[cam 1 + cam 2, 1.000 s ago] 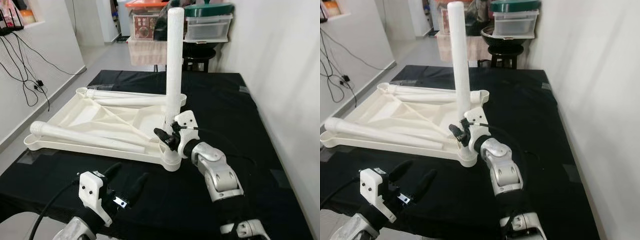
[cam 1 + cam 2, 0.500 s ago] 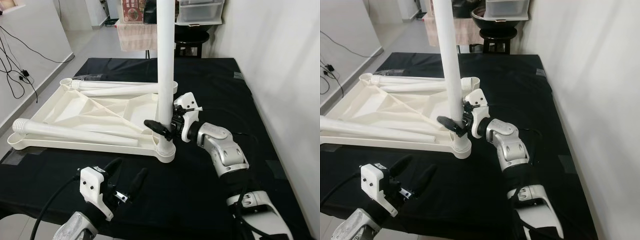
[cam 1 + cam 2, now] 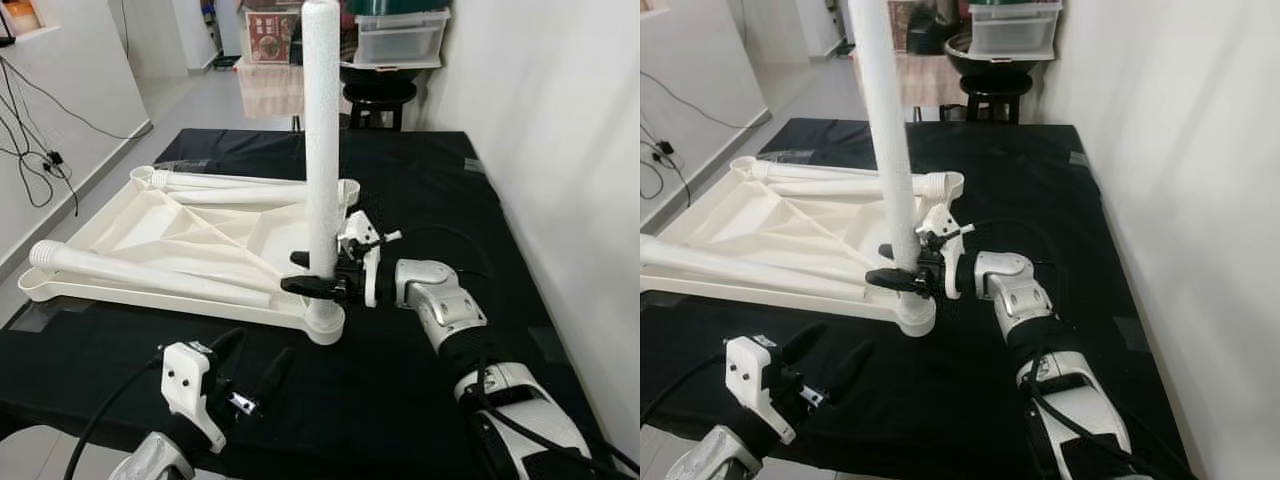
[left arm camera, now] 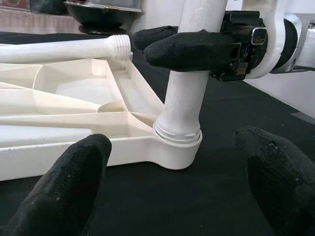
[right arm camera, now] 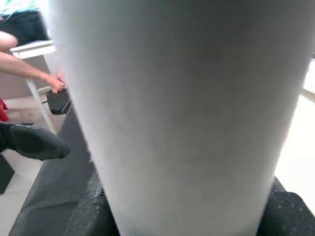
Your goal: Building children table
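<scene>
Right tool (image 3: 318, 272) grips upright leg (image 3: 322, 150); right wrist view shows a person's hand (image 5: 55, 82).

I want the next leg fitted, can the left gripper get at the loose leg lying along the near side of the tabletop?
Probably yes: the left gripper is open, and the loose leg lies uncovered.

A black cloth (image 3: 420, 190) covers the work surface. Beyond its far end stands a dark stool (image 3: 378, 96) with a clear storage box (image 3: 402, 38) above it. Black cables (image 3: 40, 150) hang down the white wall on the left.
</scene>
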Tool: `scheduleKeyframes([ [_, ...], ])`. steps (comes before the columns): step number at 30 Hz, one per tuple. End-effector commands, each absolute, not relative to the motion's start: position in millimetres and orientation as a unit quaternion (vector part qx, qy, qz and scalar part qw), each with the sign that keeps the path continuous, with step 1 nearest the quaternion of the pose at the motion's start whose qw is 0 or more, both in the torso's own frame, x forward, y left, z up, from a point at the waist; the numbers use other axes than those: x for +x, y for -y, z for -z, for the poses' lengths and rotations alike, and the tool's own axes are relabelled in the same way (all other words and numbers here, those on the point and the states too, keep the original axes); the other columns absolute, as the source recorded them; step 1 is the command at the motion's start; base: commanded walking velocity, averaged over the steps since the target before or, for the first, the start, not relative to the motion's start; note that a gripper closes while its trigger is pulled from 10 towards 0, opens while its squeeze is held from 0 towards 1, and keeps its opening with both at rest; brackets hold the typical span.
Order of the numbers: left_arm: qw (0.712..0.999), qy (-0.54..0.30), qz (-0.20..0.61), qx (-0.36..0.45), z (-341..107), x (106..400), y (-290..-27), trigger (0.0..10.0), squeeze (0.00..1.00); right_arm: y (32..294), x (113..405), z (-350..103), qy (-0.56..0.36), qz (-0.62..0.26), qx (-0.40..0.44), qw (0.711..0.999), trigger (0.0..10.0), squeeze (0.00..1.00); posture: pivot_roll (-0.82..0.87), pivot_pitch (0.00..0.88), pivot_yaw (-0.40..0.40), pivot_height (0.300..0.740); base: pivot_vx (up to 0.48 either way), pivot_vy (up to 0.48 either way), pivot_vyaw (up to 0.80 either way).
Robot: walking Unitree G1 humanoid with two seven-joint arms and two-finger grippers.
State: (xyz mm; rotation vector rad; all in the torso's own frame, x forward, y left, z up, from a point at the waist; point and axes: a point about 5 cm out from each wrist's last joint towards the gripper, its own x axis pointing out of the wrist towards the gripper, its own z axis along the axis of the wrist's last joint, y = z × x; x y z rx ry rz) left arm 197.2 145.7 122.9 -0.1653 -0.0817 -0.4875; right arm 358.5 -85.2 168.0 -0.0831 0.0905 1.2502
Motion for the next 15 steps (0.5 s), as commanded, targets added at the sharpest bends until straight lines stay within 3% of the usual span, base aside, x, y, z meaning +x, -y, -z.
scheduleKeyframes([
  [1,0.966,0.039,0.241,-0.082,-121,195,-145,10.0,0.0,88,354,-154,-0.061,-0.57,-0.038,0.819,0.0,0.0,0.03,0.019,0.016,0.74,0.0,0.0,0.0],
  [5,0.966,0.039,0.241,-0.082,-122,195,-145,10.0,0.0,92,354,-141,-0.089,-0.513,-0.067,0.851,0.0,0.0,0.03,0.024,0.01,0.74,0.0,0.0,0.0],
  [6,0.966,0.04,0.241,-0.082,-122,194,-146,10.0,0.0,97,362,-135,-0.095,-0.346,-0.057,0.932,0.0,0.0,0.03,0.031,-0.008,0.74,0.0,0.0,0.0],
  [7,0.966,0.04,0.241,-0.082,-123,193,-146,10.0,0.0,106,366,-131,-0.103,-0.215,-0.05,0.97,0.0,0.0,0.03,0.031,-0.008,0.74,0.0,0.0,0.0],
  [8,0.966,0.04,0.241,-0.082,-123,193,-146,10.0,0.0,106,366,-131,-0.103,-0.215,-0.05,0.97,0.0,0.0,0.03,0.031,-0.008,0.74,0.0,0.0,0.0],
  [10,0.967,0.041,0.239,-0.082,-123,194,-148,10.0,0.0,88,324,-108,-0.139,-0.199,-0.026,0.97,0.0,0.0,0.01,0.046,0.02,0.74,0.0,0.0,0.0],
  [12,0.967,0.041,0.239,-0.082,-123,194,-148,10.0,0.0,80,311,-104,-0.143,-0.231,-0.028,0.962,0.0,0.0,0.01,0.046,0.02,0.74,0.0,0.0,0.0],
  [15,0.964,0.041,0.247,-0.084,-123,197,-146,10.0,0.0,84,332,-111,-0.138,-0.251,-0.036,0.957,0.0,0.0,0.01,0.023,-0.008,0.74,0.0,0.0,0.0],
])
